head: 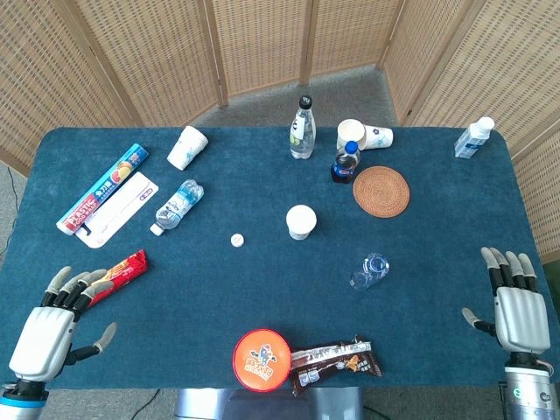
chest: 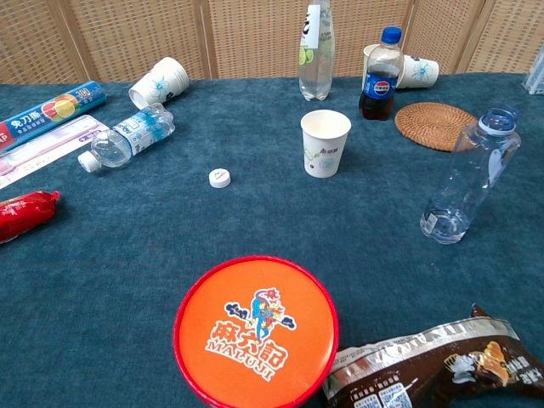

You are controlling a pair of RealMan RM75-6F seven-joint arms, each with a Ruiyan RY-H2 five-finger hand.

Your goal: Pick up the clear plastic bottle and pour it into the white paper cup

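A clear plastic bottle [head: 371,269] [chest: 470,174] stands upright and uncapped, right of centre, with a little water at its base. Left and farther back, the white paper cup [head: 300,221] [chest: 325,143] stands upright and looks empty. A small white cap [head: 236,239] [chest: 219,177] lies left of the cup. My left hand [head: 54,324] is raised over the front left corner, fingers spread, holding nothing. At the front right, my right hand [head: 516,302] is also raised, with fingers apart and empty, well right of the bottle. Neither hand shows in the chest view.
A red snack packet [head: 122,271] lies by my left fingertips. An orange lid [chest: 255,330] and brown wrapper [chest: 433,361] lie at the front edge. Farther back are a lying water bottle [head: 178,206], tipped cups [head: 187,147] [head: 366,135], a cola bottle [head: 346,163], a tall bottle [head: 302,129] and a woven coaster [head: 381,190].
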